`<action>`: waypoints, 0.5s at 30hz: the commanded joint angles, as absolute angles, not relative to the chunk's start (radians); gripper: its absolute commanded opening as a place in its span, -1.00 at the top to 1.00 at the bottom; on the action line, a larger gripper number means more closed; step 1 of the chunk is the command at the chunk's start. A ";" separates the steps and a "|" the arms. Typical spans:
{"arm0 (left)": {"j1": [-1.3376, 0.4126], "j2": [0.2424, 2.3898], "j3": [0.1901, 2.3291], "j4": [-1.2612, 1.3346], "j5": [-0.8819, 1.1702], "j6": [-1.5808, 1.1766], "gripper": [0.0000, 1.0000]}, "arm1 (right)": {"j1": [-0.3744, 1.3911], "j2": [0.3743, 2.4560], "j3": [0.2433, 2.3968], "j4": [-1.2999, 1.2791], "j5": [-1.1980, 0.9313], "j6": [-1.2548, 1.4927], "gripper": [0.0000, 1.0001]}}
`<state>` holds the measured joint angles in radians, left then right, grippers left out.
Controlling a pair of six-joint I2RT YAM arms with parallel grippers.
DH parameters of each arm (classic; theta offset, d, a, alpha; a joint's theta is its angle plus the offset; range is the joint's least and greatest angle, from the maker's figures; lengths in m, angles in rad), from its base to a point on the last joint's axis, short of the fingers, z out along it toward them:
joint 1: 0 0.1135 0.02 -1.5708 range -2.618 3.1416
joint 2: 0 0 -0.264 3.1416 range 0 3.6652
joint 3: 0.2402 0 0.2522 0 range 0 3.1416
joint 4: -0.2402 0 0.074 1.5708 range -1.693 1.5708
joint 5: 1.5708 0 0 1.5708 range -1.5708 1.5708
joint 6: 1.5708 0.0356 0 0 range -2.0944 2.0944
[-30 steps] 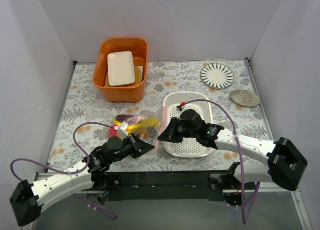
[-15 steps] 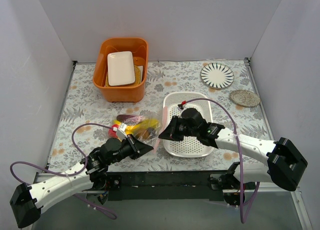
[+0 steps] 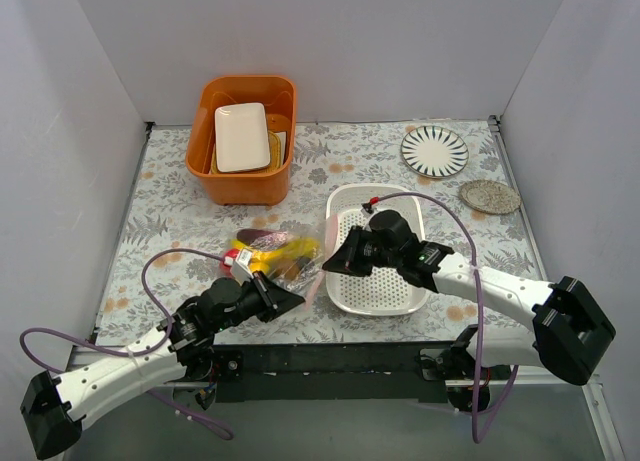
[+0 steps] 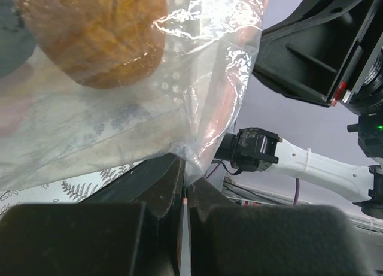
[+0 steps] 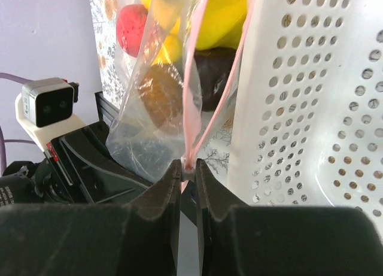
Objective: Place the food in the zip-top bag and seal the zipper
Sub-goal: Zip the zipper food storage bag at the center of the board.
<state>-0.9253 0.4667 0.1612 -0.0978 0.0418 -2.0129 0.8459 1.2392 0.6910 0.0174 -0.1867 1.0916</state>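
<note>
The clear zip-top bag (image 3: pixel 285 261) lies left of the white basket and holds the food: a yellow banana (image 3: pixel 270 251), a red round fruit (image 5: pixel 131 23), a brown piece (image 4: pixel 99 33) and a dark eggplant (image 5: pixel 210 72). My left gripper (image 3: pixel 298 297) is shut on the bag's near corner (image 4: pixel 197 159). My right gripper (image 3: pixel 330 266) is shut on the pale-pink zipper (image 5: pixel 192 96) partway along, where the two pink strips meet; farther up they part. The bag (image 5: pixel 143 120) hangs crinkled between both grippers.
A white perforated basket (image 3: pixel 385 286) sits right of the bag, under my right arm. An orange bin (image 3: pixel 243 176) with a white plate (image 3: pixel 242 136) stands at the back. A striped plate (image 3: pixel 435 150) and a grey coaster (image 3: pixel 490 196) lie at the back right.
My right gripper has moved a little up and right along the bag's edge. The bag and food have shifted slightly. My left gripper keeps its hold.
</note>
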 commanded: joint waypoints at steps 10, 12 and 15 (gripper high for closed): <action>-0.928 0.376 0.156 -0.285 0.045 -2.387 1.00 | 0.715 1.243 0.749 0.034 -0.170 1.014 0.70; -0.928 0.367 0.152 -0.296 0.043 -2.391 1.00 | 0.700 1.244 0.750 0.031 -0.179 1.008 0.70; -0.928 0.359 0.150 -0.302 0.044 -2.395 1.00 | 0.686 1.243 0.750 0.028 -0.186 0.999 0.70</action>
